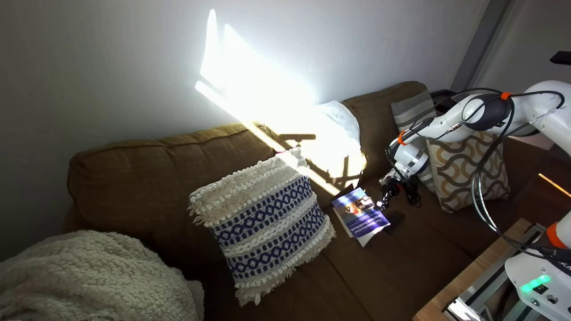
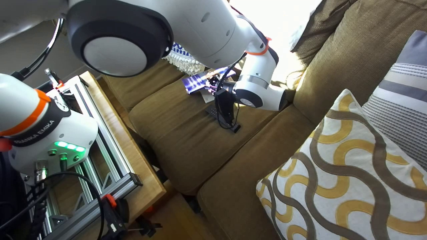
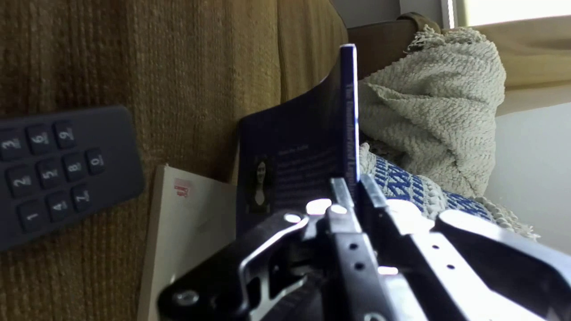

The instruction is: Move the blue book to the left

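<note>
Blue book [image 1: 360, 212]: cover facing up, pale lettering on blue-purple, 1 picture across it; the corner of a white flat item [image 1: 366, 241] shows beneath.
Hand [image 1: 380, 204]: dark and small from where I stand, touching the book's right edge.
Arm [image 1: 448, 122]: white, reaching in from the right, 3 orange bands [image 1: 401, 137] around it, green lights [image 1: 536, 283] glowing at the base.
Worktop [image 1: 473, 273]: wooden, lower right.
Knitted pillow [image 1: 267, 227]: just left of the book, leaning on the backrest, 2 blue diamond bands on cream.
Sofa [image 1: 169, 174]: brown, running under everything soft here.
Blanket [image 1: 98, 272]: cream, nubbly, heaped lower left.
Far cushions: 2, a striped cushion [image 1: 410, 109] and a swirl-patterned cushion [image 1: 473, 174].
Glare [image 1: 263, 67]: whitening the wall [image 1: 111, 76] and part of the sofa.
</note>
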`<action>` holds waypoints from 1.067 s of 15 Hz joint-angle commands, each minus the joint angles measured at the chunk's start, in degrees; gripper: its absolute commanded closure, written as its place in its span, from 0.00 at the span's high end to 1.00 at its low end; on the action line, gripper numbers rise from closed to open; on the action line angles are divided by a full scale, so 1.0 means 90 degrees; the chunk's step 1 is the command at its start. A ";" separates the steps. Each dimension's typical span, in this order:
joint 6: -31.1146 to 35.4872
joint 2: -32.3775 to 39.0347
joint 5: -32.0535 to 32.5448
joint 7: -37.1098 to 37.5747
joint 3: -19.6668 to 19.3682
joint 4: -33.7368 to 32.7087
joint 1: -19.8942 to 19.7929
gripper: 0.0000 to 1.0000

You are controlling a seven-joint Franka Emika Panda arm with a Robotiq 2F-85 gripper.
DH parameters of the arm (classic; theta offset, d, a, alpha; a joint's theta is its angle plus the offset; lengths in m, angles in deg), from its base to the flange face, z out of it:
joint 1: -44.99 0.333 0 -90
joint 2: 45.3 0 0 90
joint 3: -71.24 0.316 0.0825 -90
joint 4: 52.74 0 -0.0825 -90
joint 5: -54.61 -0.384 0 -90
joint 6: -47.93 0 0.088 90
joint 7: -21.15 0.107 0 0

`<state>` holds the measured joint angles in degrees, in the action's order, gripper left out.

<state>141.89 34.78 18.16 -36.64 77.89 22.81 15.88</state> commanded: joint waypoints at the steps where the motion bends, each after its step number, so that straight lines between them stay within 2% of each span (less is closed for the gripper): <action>1: 0.0302 0.0453 -0.0155 0.0242 -0.0077 -0.0566 0.0068 0.03; 7: 0.1309 0.0549 -0.0144 0.0561 -0.0072 -0.0713 0.0115 0.03; 16: 0.2631 0.0394 -0.0238 0.1006 -0.0047 -0.0227 0.0413 0.03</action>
<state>161.68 38.67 17.44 -29.11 77.50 19.36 18.67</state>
